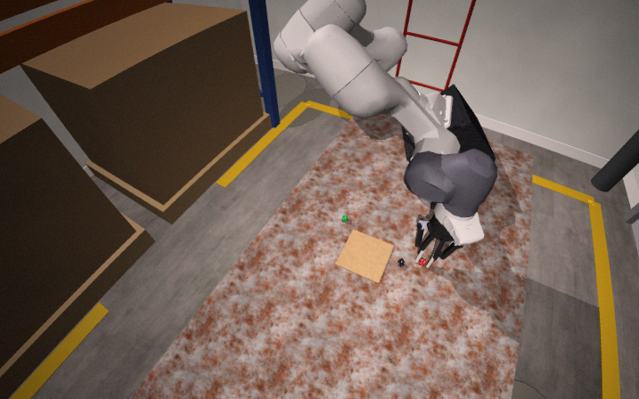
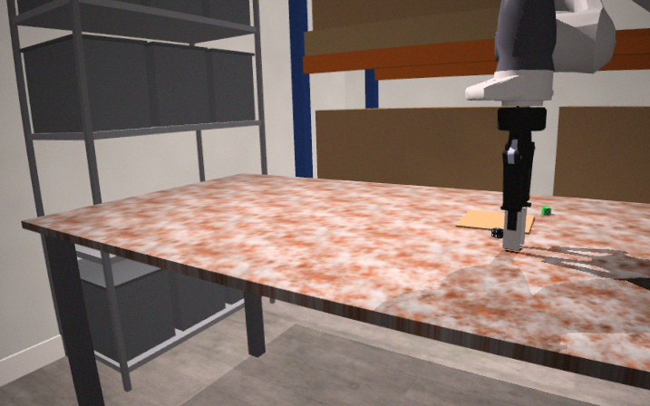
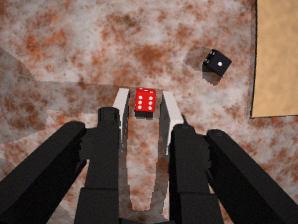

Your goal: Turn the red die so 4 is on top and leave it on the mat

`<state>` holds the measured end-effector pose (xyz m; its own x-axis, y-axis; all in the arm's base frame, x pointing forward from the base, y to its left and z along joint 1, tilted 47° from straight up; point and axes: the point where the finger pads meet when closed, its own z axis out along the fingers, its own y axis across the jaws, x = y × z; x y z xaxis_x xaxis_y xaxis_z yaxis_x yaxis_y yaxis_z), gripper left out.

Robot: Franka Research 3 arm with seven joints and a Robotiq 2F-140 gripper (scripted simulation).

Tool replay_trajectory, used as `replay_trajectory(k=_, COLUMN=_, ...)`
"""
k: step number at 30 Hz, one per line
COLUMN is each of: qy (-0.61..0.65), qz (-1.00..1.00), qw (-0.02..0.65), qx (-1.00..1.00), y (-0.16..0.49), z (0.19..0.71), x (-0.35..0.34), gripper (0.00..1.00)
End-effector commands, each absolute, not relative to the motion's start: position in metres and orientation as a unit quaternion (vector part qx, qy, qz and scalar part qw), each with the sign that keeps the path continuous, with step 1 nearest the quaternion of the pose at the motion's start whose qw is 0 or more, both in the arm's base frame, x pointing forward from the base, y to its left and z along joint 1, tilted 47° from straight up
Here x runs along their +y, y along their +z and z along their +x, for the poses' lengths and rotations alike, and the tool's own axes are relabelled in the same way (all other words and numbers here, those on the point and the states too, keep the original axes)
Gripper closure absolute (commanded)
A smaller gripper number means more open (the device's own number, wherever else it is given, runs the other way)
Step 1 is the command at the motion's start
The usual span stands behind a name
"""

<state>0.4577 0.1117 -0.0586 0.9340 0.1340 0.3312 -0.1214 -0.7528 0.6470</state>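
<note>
Wrist view showed the gripper (image 3: 145,117) straddling the red die (image 3: 145,99), its pale fingertips on either side and narrowed but with slim gaps to the die's faces, so it grasped nothing. The die sat on the mottled table (image 3: 80,23), off the mat (image 3: 276,43), with six white dots on the face toward the camera. The black die (image 3: 217,63) lay near it, just beside the mat's edge. From above, the green die (image 1: 344,217) sat apart beyond the mat's far corner. In the side view the gripper (image 2: 512,246) hung upright, its tips down at the table.
</note>
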Motion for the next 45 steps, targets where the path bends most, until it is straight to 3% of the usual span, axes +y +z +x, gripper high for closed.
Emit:
replay_trajectory(k=1, qy=0.182, qz=0.919, qw=0.350, qx=0.002, y=-0.0594, z=0.4587, x=0.1115, gripper=0.81)
replay_trajectory(k=18, qy=0.182, qz=0.919, qw=0.350, qx=0.002, y=-0.0594, z=0.4587, x=0.1115, gripper=0.81)
replay_trajectory(k=19, qy=0.182, qz=0.919, qw=0.350, qx=0.002, y=-0.0594, z=0.4587, x=0.1115, gripper=0.93)
replay_trajectory(k=45, qy=0.182, qz=0.919, qw=0.350, qx=0.002, y=-0.0594, z=0.4587, x=0.1115, gripper=0.93)
